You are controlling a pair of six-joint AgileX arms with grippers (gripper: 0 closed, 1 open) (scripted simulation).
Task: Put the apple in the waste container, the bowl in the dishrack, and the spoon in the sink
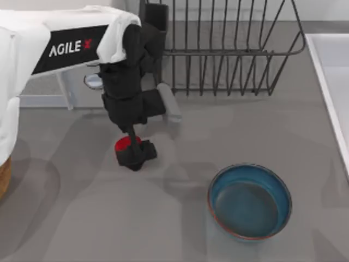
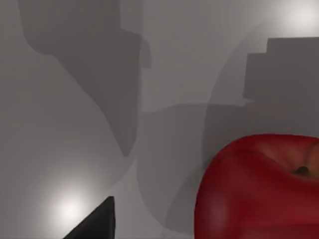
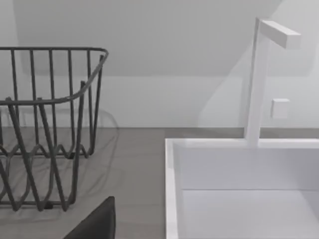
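The red apple (image 1: 124, 143) lies on the grey table left of centre, half hidden under my left gripper (image 1: 134, 154), which reaches straight down over it. In the left wrist view the apple (image 2: 254, 189) looms close, and one dark finger (image 2: 97, 223) stands apart from it with table showing between, so the gripper is open. The blue bowl (image 1: 250, 201) with its reddish rim sits upright at the front right. At the back stands the dark wire dishrack (image 1: 229, 52) (image 3: 45, 124). The white sink (image 1: 330, 71) (image 3: 239, 189) runs along the right edge. I cannot make out the spoon.
A tan basket (image 1: 3, 177) peeks in at the left edge. A white faucet (image 3: 256, 79) rises behind the sink. A small pale rounded thing (image 1: 92, 81) shows beside the left arm near a white stand (image 1: 62, 90). One dark finger (image 3: 97, 224) of my parked right gripper faces the sink.
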